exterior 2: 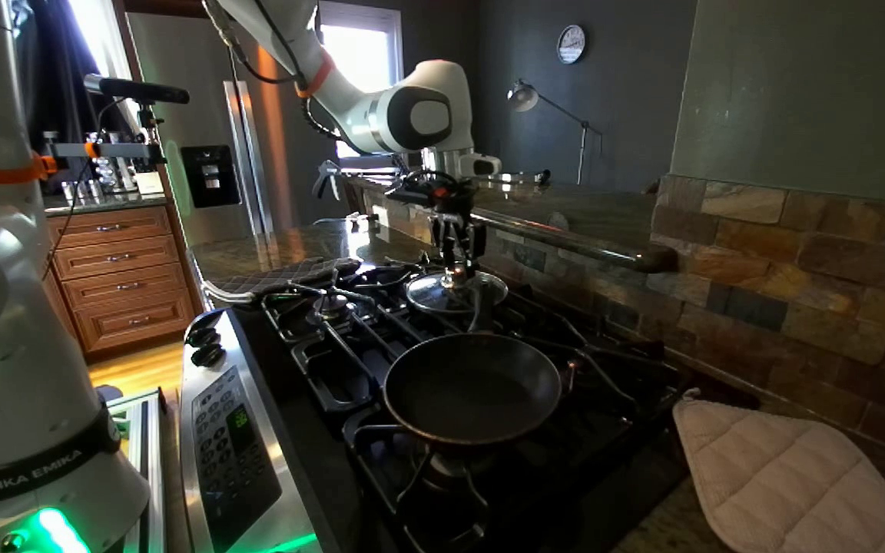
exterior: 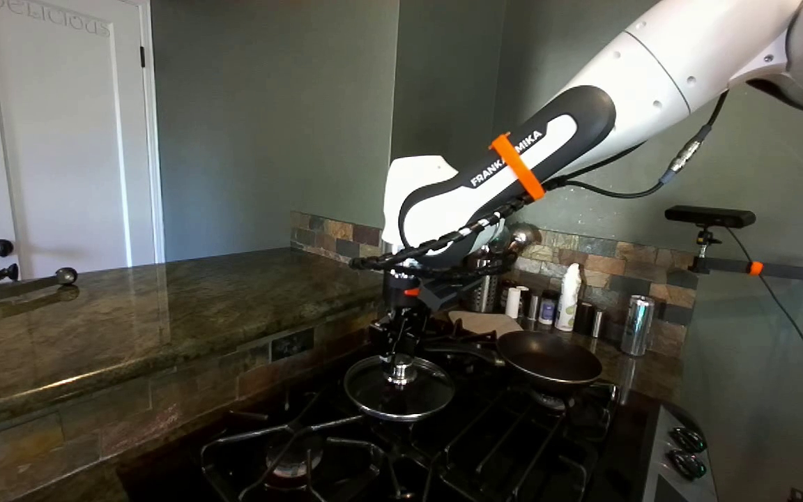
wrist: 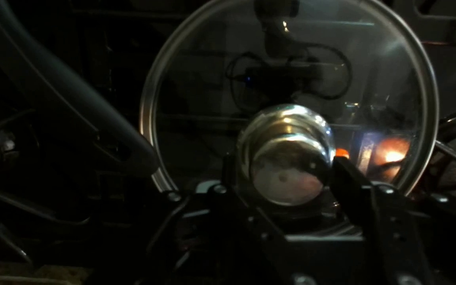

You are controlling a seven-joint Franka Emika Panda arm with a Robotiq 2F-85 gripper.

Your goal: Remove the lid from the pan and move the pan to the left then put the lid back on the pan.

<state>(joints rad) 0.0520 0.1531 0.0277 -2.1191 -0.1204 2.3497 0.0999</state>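
The glass lid (exterior: 373, 394) with its silvery rim and shiny knob sits low over the back burner grate. It also shows in an exterior view (exterior 2: 429, 295) and the wrist view (wrist: 212, 79). My gripper (exterior: 399, 362) points straight down at the knob. In the wrist view its fingers (wrist: 283, 168) are open on either side of the knob. I cannot tell if the lid touches the grate. The dark pan (exterior: 548, 357) is uncovered on a neighbouring burner and also shows in an exterior view (exterior 2: 473, 392). Its handle (wrist: 73, 95) reaches toward the lid and overlaps its rim.
Black burner grates (exterior: 304, 446) surround the lid. A raised stone ledge (exterior: 164, 328) runs beside the stove. Bottles (exterior: 569, 296) and a steel canister (exterior: 637, 325) stand along the tiled wall. A pale pot holder (exterior 2: 796, 468) lies beyond the pan, and a dark quilted mat (exterior 2: 289, 278) lies opposite.
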